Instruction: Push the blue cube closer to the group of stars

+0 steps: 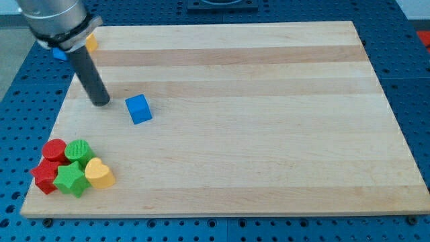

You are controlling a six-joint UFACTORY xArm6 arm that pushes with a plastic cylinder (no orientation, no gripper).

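On the table, a pale wooden board resting on a blue perforated base, we see the blue cube in the upper left part of the view, standing alone on bare wood. Our rod comes down from the view's top left corner at a slant, and my tip sits just to the left of the blue cube, at about the same level, with a narrow strip of wood between them; we cannot see any contact. We have no jaws on this arm, only the straight dark rod, so there is nothing to open or close.

Down in the view's bottom left corner, well apart from the cube, we find a tight cluster of blocks. A red star lies at the left edge of it, with a green star pressed against its right side. A yellow heart touches the green star on the right. Behind them, toward the view's top, a red cylinder and a green cylinder stand side by side, touching.

At the top left corner of the table, partly hidden behind the arm, we make out an orange block and a small blue block; their shapes we cannot tell.
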